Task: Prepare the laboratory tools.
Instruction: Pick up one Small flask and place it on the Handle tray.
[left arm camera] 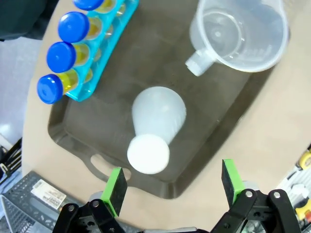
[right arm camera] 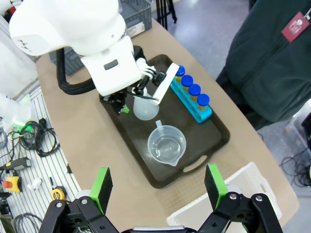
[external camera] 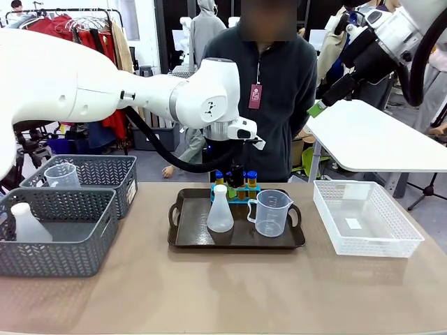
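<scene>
Where the dark tray sits mid-table, the conical flask stands beside the measuring beaker, with the blue-capped tubes racked along the tray's far edge. The left gripper hangs above the flask, jaws spread and empty. The right gripper is high above the table, jaws also wide apart.

Flask and beaker stand on tray.
</scene>
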Controlling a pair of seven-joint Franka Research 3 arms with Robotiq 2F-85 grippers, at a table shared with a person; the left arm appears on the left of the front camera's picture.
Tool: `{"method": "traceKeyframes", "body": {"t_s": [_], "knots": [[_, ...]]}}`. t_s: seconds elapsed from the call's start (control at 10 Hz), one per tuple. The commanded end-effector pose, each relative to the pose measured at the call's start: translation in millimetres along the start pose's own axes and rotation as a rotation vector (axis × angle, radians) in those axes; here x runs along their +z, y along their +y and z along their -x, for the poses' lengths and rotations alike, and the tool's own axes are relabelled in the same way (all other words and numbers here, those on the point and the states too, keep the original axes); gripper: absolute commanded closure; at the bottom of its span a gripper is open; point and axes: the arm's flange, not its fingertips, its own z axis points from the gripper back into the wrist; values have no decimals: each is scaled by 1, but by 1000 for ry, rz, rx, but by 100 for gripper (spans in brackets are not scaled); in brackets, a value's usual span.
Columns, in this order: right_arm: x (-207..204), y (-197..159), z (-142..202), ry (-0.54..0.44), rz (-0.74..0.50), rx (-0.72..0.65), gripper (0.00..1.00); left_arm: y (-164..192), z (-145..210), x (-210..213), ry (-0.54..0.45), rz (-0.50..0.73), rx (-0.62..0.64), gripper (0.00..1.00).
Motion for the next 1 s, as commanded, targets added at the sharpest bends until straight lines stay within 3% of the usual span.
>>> {"method": "traceKeyframes", "body": {"t_s": [0.0,0.4,0.9], "knots": [[2,0,0,-6,-6,2,0,-8,17,27,-43,36,-37,0],[2,0,0,-6,-6,2,0,-20,58,87,-207,132,-156,0],[2,0,0,-6,-6,2,0,-9,116,155,-359,14,-226,0]]}}
